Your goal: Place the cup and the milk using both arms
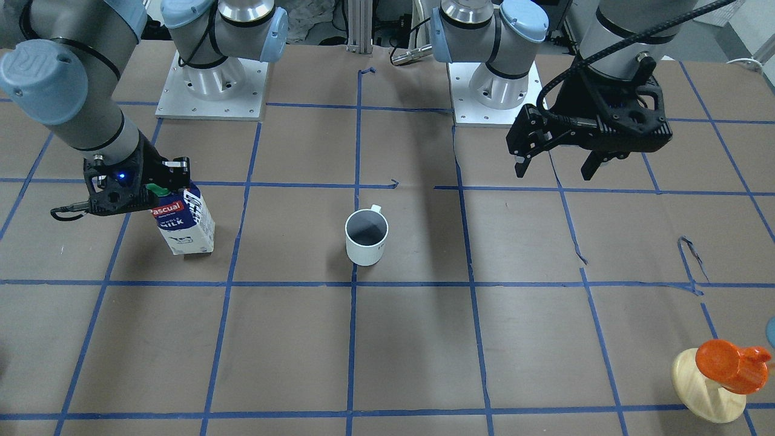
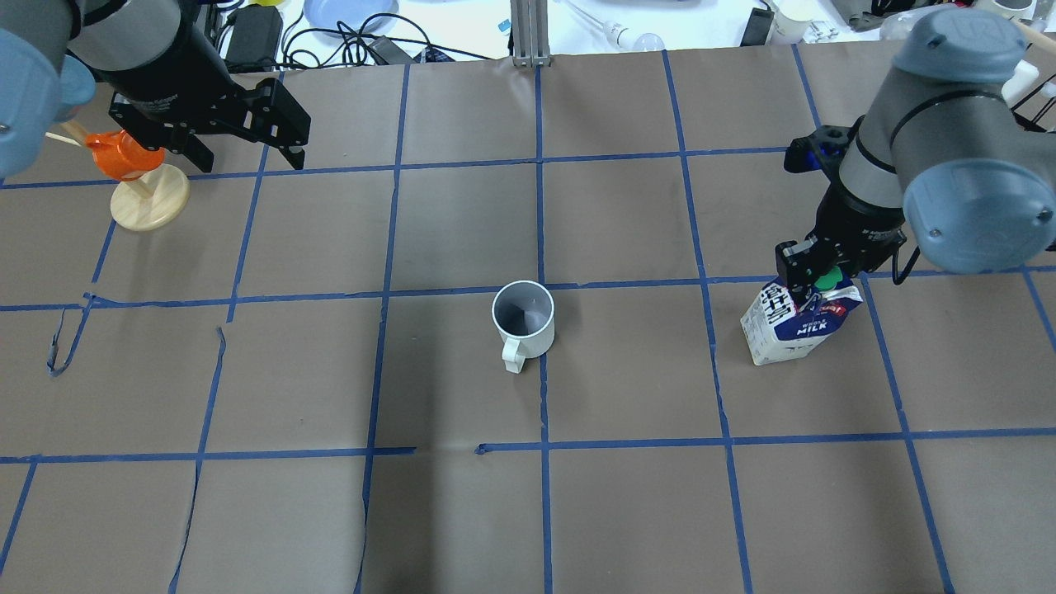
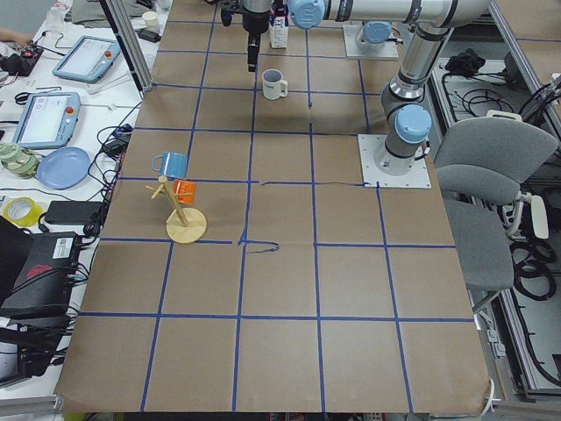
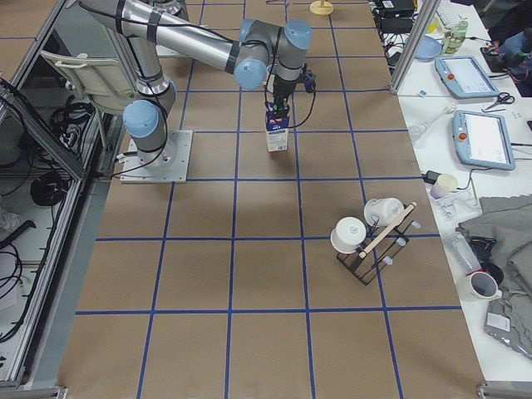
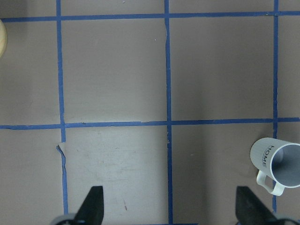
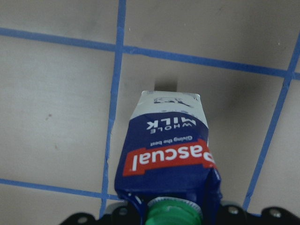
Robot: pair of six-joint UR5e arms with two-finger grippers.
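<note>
So the white cup (image 2: 524, 318) sits upright near the middle of the counter (image 2: 627, 511), right on a blue tape line (image 2: 544, 462), handle facing the robot. You can see its grey inside straight down to the bottom. The milk carton (image 2: 796, 330) is off on the robot's right side, green cap (image 2: 827, 277) on. The right tool (image 2: 813, 280) is pinching its gable top, and I can't tell if the base is touching the counter. The left tool (image 2: 247, 161) hangs with its fingers spread wide, well apart from the cup. It's well away from a wooden mug tree (image 2: 148, 206) carrying an orange mug (image 2: 124, 157).
</note>
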